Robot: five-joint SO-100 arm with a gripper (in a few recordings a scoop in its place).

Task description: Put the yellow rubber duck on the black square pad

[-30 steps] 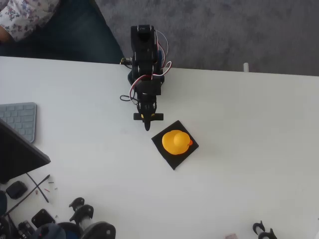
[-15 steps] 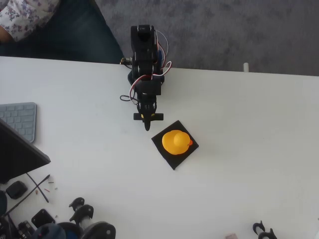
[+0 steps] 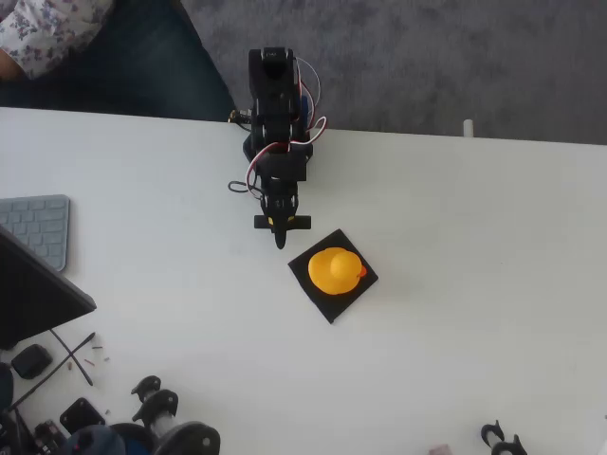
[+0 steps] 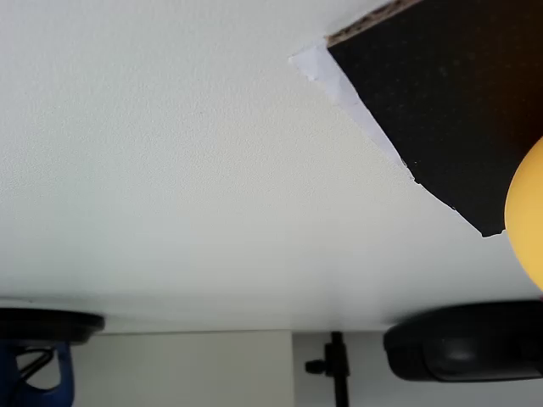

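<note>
A grey carpeted floor (image 3: 427,57) runs behind a broad white table (image 3: 474,284) in the overhead view, and a person in a patterned sleeve (image 3: 43,33) sits at the far left corner, mostly cut off by the frame. On the table's left edge lies a dark slanted slab (image 3: 33,294), with part of a pale grey keyboard (image 3: 38,227) showing behind it. The black robot arm (image 3: 275,123) reaches in from the table's far edge, with red and white wires looping at its side. The black square pad (image 3: 321,292) lies turned like a diamond near the middle of the table, and the yellow rubber duck (image 3: 334,270) sits on it, its red-orange beak pointing right. The gripper (image 3: 279,239) hangs just beside the pad's upper left corner, apart from the duck; its fingers look drawn close to a point, though from above I cannot tell for sure whether they touch. Small dark parts and cables (image 3: 114,417) crowd the near left corner, too jumbled to name, and another dark piece (image 3: 501,438) is cut off at the bottom right. In the wrist view the pad (image 4: 441,93) fills the upper right and a sliver of the duck (image 4: 526,212) shows at the right edge.
</note>
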